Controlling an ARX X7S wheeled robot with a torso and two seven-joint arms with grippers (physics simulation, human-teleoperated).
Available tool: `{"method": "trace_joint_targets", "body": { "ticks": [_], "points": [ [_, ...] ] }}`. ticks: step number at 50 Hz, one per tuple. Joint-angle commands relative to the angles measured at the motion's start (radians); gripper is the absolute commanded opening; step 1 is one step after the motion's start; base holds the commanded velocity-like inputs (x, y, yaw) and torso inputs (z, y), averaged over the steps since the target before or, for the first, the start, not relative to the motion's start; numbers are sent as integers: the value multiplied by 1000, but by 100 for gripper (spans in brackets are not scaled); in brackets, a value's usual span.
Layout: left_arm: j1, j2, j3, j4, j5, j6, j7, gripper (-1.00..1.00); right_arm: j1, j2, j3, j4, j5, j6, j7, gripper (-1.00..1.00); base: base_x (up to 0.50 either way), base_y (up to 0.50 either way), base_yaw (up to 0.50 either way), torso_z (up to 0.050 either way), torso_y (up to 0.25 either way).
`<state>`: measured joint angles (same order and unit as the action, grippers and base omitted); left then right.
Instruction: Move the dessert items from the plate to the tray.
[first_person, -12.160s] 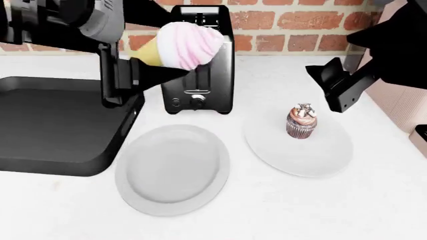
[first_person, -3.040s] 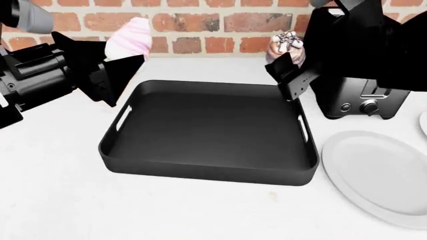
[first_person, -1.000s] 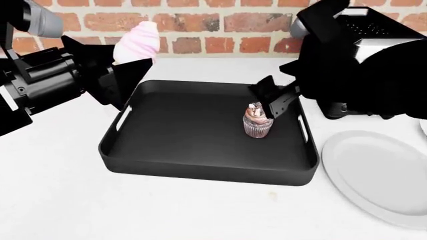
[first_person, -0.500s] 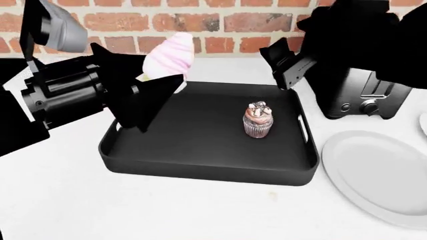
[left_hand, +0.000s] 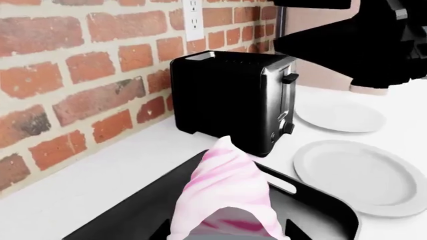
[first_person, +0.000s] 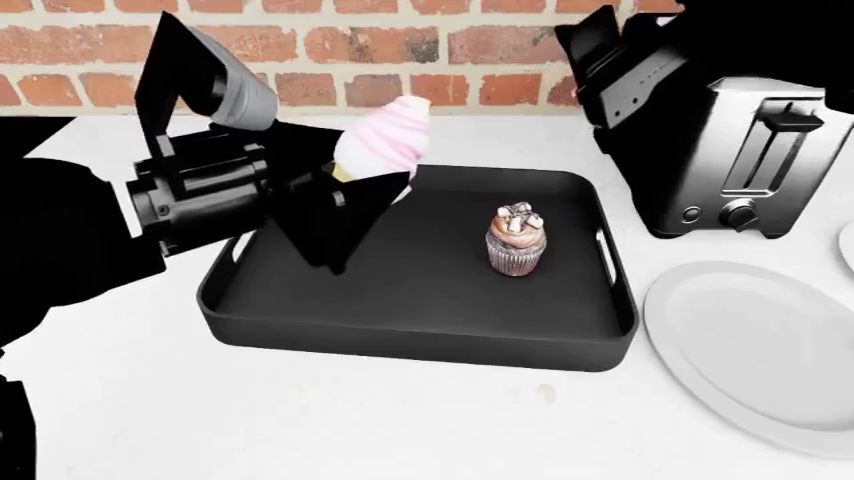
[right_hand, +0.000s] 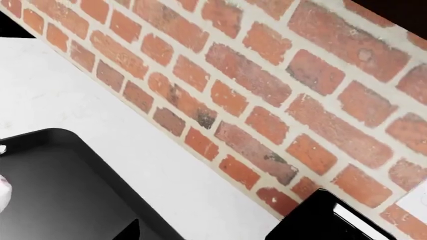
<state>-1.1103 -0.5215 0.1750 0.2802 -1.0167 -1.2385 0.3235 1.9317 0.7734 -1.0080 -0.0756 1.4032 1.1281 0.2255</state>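
Over tray (first_person: 267, 330), ice cream (first_person: 384, 135) nearer

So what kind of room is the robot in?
Probably a kitchen. There's a black toaster on a white counter, a brick wall with a power outlet behind it, and round white plates set out.

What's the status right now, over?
Left gripper shut on ice cream, above tray. Right gripper raised, holding nothing. Cupcake upright in tray. Nothing in the way.

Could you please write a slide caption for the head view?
Left gripper holds the ice cream over the tray; cupcake already inside.
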Motion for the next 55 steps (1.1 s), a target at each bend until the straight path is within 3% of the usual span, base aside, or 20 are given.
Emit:
{"method": "trace_joint_targets", "body": {
  "ticks": [1, 31, 32, 55],
  "points": [
    [16, 8, 22, 25, -15, -6, -16, -100, 29, 6, 9, -18, 6, 21, 30, 100, 0, 0, 0, 0, 0],
    [25, -16, 100, 2, 43, 42, 18, -100, -3, 18, 11, -33, 3, 0, 38, 100, 0, 0, 0, 0, 0],
    [23, -15, 100, 1, 41, 38, 16, 100, -4, 18, 11, -33, 4, 0, 38, 100, 0, 0, 0, 0, 0],
    [-101, 18, 7, -67, -40, 7, -23, 100, -3, 15, 14, -31, 8, 2, 42, 100, 0, 0, 0, 0, 0]
  ]
}}
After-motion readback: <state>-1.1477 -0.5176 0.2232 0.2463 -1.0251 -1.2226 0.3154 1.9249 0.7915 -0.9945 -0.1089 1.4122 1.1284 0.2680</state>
